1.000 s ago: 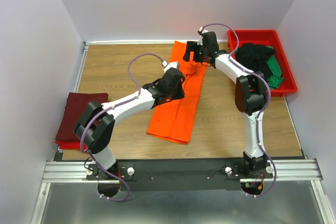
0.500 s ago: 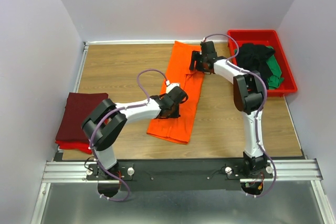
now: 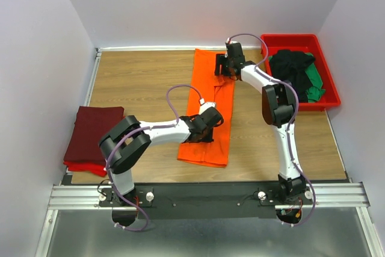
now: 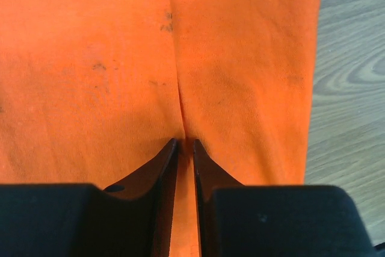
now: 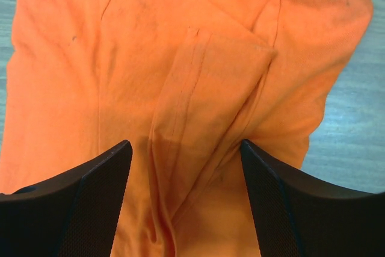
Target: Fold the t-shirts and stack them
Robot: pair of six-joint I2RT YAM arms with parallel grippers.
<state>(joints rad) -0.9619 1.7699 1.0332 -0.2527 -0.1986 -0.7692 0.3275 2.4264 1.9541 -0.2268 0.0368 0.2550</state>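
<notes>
Your orange t-shirt [image 3: 219, 103] lies as a long folded strip down the middle of the table [image 3: 138, 82], running from the far edge toward the near edge. Your left hand [image 4: 185, 144] sits on its near half, fingers almost pressed together, pinching a thin ridge of cloth at the centre crease. Your right hand [image 5: 185, 148] is spread wide over the far end, above a folded flap. A maroon t-shirt [image 3: 93, 130] rests at the near left edge.

- Walls [image 3: 180, 4]: plain pale grey, enclosing three sides.
- Tabletop [image 3: 138, 76]: wood-grain, light brown, evenly lit.
- Rail [image 3: 337, 194]: aluminium extrusion along the near table edge.
</notes>
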